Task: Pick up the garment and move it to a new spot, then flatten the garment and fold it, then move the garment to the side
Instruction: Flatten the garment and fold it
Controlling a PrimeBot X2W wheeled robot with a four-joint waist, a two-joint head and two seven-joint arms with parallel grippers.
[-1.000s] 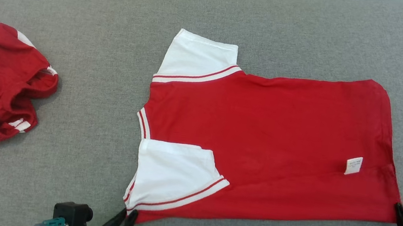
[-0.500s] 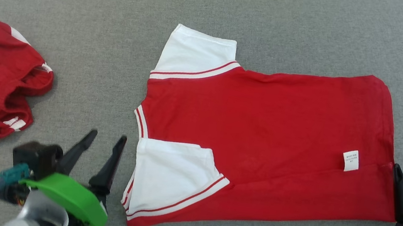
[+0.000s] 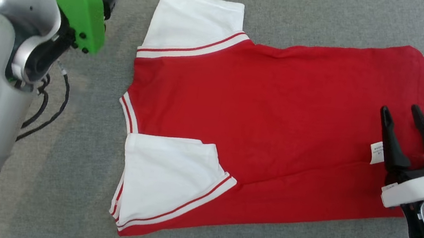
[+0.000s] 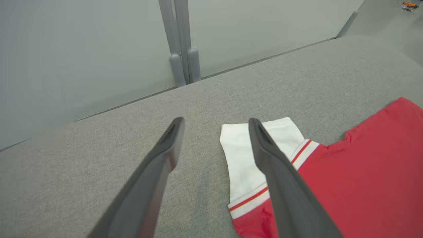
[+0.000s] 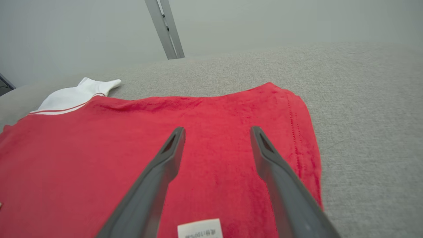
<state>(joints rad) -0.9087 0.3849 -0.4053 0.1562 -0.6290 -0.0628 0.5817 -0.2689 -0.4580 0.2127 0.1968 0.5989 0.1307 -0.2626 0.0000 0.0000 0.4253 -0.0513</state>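
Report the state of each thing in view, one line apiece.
Shirt, spread flat on the grey surface, unheld.
Far sleeve, spread outward.
Near sleeve, folded in over the body.
Label, exposed.
Left gripper, jaws open, empty, near the far sleeve.
Right gripper, jaws open, empty, over the hem end.
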